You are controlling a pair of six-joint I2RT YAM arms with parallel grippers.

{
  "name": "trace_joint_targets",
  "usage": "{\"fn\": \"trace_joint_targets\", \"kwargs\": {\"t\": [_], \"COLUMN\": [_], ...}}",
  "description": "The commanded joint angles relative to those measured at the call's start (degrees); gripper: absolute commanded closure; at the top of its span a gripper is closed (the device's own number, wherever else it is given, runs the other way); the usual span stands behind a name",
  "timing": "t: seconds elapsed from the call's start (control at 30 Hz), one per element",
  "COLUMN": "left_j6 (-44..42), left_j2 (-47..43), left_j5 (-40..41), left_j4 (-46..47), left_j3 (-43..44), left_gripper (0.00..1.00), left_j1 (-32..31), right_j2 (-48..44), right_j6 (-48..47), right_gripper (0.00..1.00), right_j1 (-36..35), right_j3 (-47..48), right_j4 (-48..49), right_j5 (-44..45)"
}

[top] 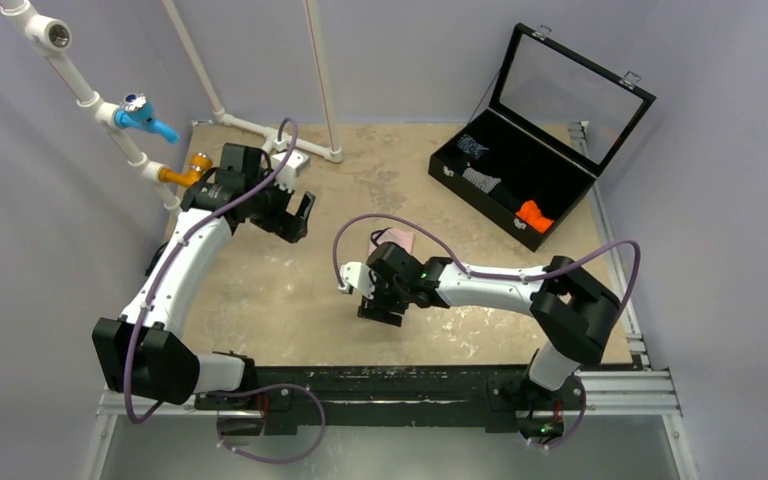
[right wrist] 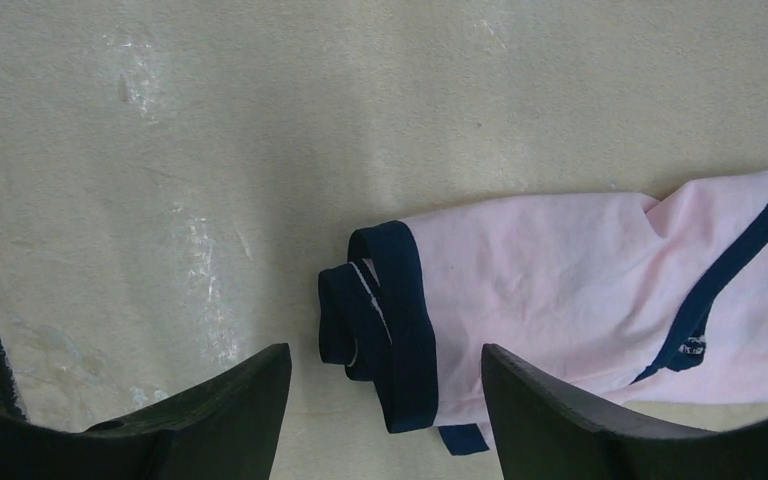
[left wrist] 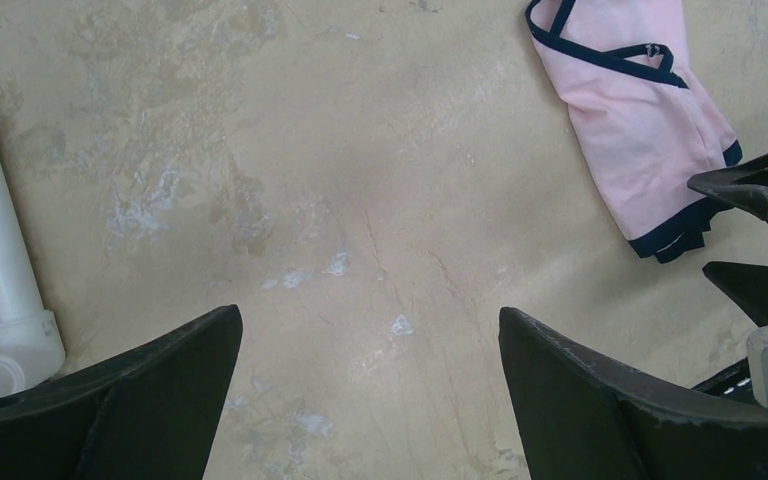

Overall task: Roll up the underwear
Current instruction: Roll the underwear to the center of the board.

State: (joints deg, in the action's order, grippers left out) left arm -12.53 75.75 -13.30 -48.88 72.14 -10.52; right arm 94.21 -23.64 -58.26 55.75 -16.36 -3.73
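Near the underwear [right wrist: 560, 290], right tool [right wrist: 385, 352] wide apart, empty; left tool [left wrist: 370, 312] apart too.

Lavender walls [top: 410, 50], mottled tan tabletop [top: 290, 290], white pipes [top: 322, 80].

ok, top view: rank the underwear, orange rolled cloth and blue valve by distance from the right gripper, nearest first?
From the right gripper:
1. underwear, just beyond it, mid-scene.
2. orange rolled cloth, in the black case, back right.
3. blue valve, on the white pipe, far back left.
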Motion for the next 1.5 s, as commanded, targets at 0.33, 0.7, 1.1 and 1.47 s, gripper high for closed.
{"fn": "trace_joint_targets", "kwargs": {"t": [0.33,0.7,1.1,1.47], "left_j6": [0.69,-0.08,-4.86,-13.8], "left_j2": [0.39,-0.01,-4.35,-15.1], "left_j5": [-1.7,-1.86,-5.48,-13.68], "left_j4": [0.7,1.37,1.48,8.77], "left_j3": [1.27,-0.07,-5.56,-19.86], "left_gripper": [0.0,0.01,0.02,0.05], "left_j1": [0.07,0.07,0.11,-5.83], "right_j2": [3.83,4.49,10.11,34.54], "right_j6": [1.81,1.66,-4.89,-23.17], "right_gripper": [0.48,0.82,1.0,1.0], "right_j1": [-0.8,-0.59,11.26,23.37], "right_j3": [-0.81,-0.04,14.56,35.66], "right_j4": [4.34,2.08,-16.87,-47.99], "right_j5": [3.66,-0.51,-28.77,-53.37]}}
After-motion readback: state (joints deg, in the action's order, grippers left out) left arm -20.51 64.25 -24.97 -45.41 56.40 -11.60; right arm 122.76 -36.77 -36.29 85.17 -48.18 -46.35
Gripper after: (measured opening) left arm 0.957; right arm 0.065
